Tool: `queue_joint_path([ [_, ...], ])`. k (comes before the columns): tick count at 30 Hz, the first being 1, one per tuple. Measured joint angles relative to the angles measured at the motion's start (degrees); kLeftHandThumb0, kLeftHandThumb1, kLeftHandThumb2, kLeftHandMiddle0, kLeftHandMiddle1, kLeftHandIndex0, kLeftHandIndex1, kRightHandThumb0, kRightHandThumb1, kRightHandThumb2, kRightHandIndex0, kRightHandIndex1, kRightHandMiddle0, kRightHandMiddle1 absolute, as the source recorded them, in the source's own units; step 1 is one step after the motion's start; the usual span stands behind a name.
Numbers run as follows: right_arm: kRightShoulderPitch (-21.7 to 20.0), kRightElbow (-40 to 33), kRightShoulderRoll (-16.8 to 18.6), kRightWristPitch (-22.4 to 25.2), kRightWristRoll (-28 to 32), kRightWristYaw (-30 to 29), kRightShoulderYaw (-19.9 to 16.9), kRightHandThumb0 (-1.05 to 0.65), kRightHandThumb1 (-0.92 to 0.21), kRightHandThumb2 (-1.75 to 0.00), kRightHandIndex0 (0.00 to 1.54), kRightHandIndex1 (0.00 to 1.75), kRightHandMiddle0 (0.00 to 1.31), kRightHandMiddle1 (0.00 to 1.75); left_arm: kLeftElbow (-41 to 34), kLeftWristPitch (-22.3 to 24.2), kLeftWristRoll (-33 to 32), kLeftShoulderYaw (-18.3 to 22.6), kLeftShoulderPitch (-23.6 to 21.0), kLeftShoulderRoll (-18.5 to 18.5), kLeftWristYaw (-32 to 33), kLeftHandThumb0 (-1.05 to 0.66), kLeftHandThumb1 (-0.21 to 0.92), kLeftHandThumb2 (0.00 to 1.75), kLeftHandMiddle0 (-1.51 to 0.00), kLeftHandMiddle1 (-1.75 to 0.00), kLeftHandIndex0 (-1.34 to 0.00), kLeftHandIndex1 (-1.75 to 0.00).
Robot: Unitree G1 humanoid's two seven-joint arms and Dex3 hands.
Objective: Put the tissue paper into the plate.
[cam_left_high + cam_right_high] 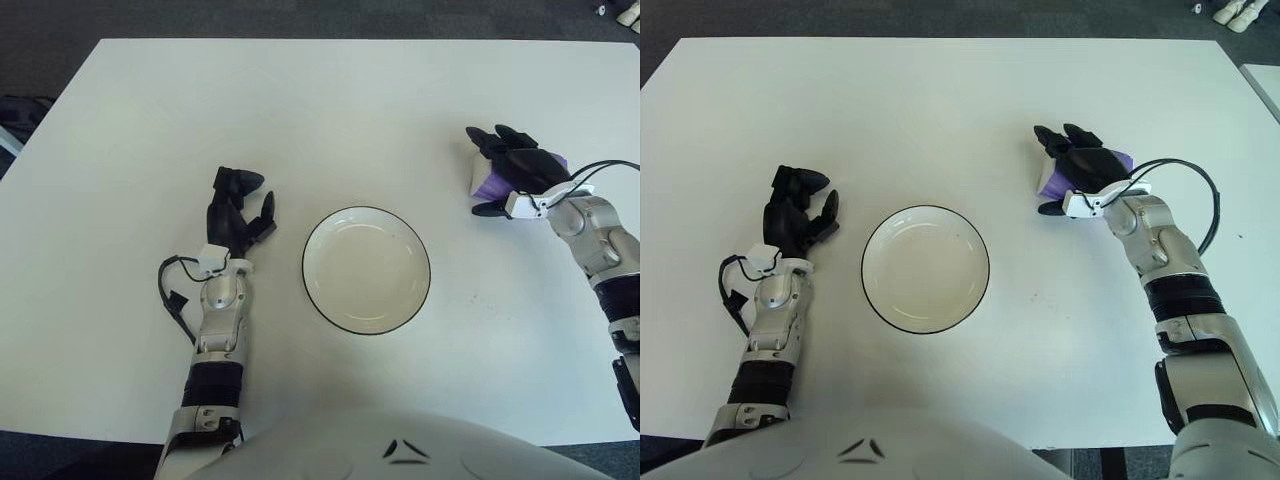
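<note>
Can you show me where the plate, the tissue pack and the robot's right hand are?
plate (366, 322), left eye view, near rim.
tissue pack (489, 186), left eye view, purple side below the fingers.
right hand (1087, 163), right eye view, back of the hand.

You are looking down on a wide white table (330, 110) that fills nearly the whole view, its top plain and evenly lit, with only soft shadows on it. Beyond its far edge and at both sides you see a dark grey floor (300, 18), which looks like carpet, though its texture is hard to make out. At the far right corner, a pair of pale objects (1232, 12) lies on the floor; they may be shoes. At the right edge, a light strip (1268, 85) shows, perhaps another table. On the left, something dark (14, 118) sits beside the table.
</note>
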Motion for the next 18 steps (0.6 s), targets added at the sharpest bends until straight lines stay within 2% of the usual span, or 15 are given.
queue_joint_path([
  [12, -1.83, 6.50, 1.27, -1.11, 1.12, -3.07, 1.38, -1.00, -0.40, -0.76, 0.00, 0.00, 0.00, 0.00, 0.11, -1.58, -0.16, -0.01, 0.63, 0.34, -0.77, 0.00, 0.73, 0.70, -0.39, -1.38, -0.34, -1.75],
  [18, -1.96, 8.74, 2.02, -2.15, 4.11, -3.25, 0.95, -0.98, -0.40, -0.79, 0.00, 0.00, 0.00, 0.00, 0.19, -2.07, -0.27, 0.07, 1.12, 0.47, -1.18, 0.00, 0.74, 0.69, -0.39, -1.38, -0.33, -1.75],
])
